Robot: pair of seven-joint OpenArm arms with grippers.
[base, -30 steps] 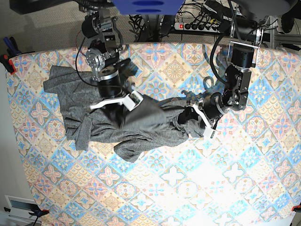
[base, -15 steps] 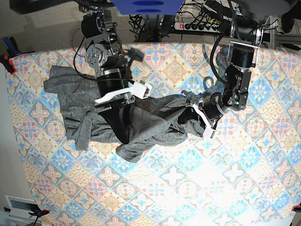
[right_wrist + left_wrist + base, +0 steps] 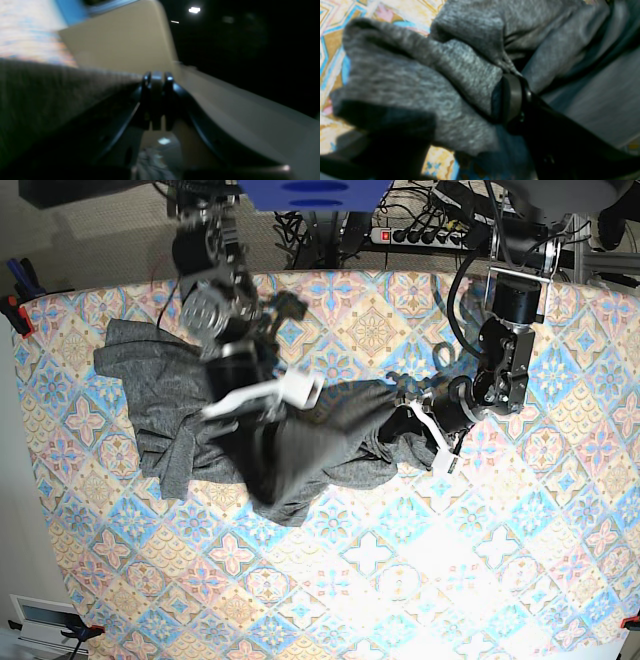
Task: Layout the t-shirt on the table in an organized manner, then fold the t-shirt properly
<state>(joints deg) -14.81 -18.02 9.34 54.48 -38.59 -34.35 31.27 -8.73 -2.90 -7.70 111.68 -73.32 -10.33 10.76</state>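
Observation:
The dark-grey t-shirt [image 3: 170,410] lies crumpled across the left and middle of the patterned table [image 3: 450,580]. My right gripper [image 3: 298,390] is raised over the shirt's middle, shut on a fold that hangs from it. In the right wrist view its fingertips [image 3: 147,80] are pressed together, with grey t-shirt [image 3: 50,85] stretching off to the left. My left gripper [image 3: 420,432] sits low at the shirt's right end, part open around a bunched wad. In the left wrist view the t-shirt [image 3: 420,82] wraps one black finger [image 3: 511,97]; the other finger is hidden.
A power strip [image 3: 420,235] and a tangle of cables lie behind the table's far edge. A clamp [image 3: 15,315] grips the table's left edge. A white box [image 3: 40,620] sits on the floor at the lower left. Bare patterned cloth fills the table's near half.
My right arm has swung up and to the right, lifting the shirt's middle into a taller hanging fold. The left arm and its bunched end have stayed put.

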